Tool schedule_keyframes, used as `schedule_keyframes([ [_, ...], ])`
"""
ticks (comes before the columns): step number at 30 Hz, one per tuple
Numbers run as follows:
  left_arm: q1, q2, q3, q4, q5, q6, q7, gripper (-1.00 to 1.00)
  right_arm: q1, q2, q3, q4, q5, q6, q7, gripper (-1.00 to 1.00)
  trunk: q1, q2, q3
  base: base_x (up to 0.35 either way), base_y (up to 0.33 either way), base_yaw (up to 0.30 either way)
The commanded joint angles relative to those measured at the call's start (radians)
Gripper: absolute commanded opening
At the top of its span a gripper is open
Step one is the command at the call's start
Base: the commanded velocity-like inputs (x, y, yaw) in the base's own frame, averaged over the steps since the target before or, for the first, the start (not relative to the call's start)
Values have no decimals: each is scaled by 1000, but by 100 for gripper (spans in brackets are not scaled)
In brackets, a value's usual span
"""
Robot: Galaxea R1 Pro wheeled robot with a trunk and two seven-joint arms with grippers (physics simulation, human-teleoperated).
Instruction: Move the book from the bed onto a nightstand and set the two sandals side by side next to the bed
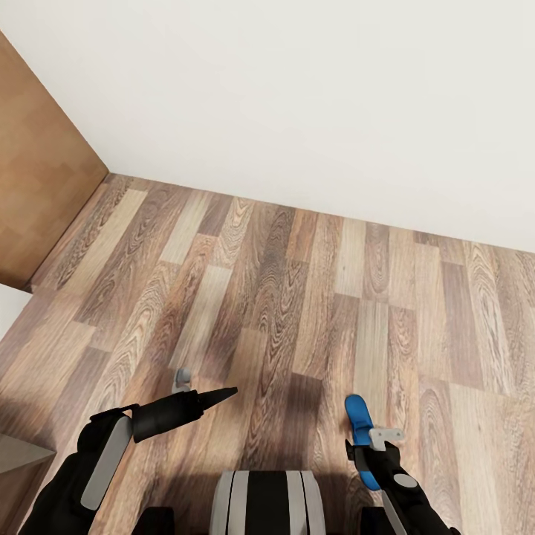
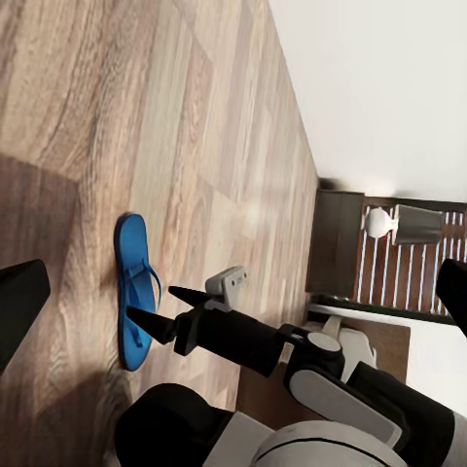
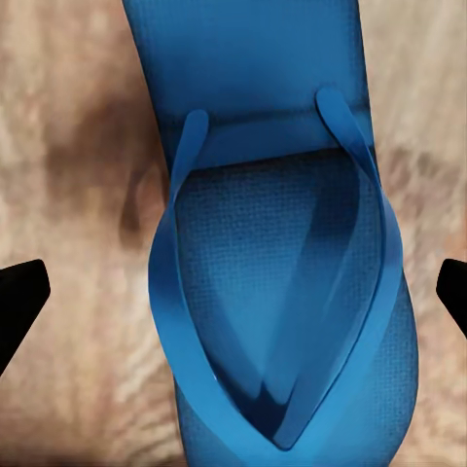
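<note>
One bright blue sandal [image 1: 356, 413] lies flat on the wood-plank floor just ahead of my base, on the right. My right gripper [image 2: 153, 302] hovers directly over it, open, with a fingertip [image 3: 19, 304] on each side of the sandal [image 3: 282, 292] and no contact that I can see. My left gripper [image 1: 223, 394] hangs open above bare floor to the left and holds nothing. In the left wrist view the sandal [image 2: 131, 292] lies under the right arm. A dark nightstand [image 2: 336, 243] stands far off by the wall. The book is out of view and the bed is partly in view.
A white wall [image 1: 297, 89] runs across ahead, with a brown wooden door [image 1: 37, 186] at the left. A white-based lamp [image 2: 379, 222] sits on the nightstand. Open plank floor [image 1: 282, 297] stretches between me and the wall. My base [image 1: 267, 501] is at the bottom.
</note>
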Motion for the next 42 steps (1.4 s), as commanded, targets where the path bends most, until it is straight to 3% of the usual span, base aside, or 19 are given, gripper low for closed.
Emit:
schedule_keyframes([
  [1, 0, 0, 0, 0, 2, 5, -1, 100, 0, 0, 1, -2, 3, 6, -3, 100, 0, 0, -1, 0, 0, 0],
  [6, 0, 0, 0, 0, 2, 5, -1, 100, 0, 0, 1, -2, 4, 6, -2, 100, 1, -1, -12, 0, 0, 0],
  [39, 0, 0, 0, 0, 3, 5, -1, 100, 0, 1, 1, -2, 4, 6, -2, 100, 1, -1, -12, 17, -28, 0],
  [42, 0, 0, 0, 0, 3, 5, -1, 100, 0, 1, 1, -2, 4, 6, -2, 100, 2, -1, -20, 0, 0, 0],
])
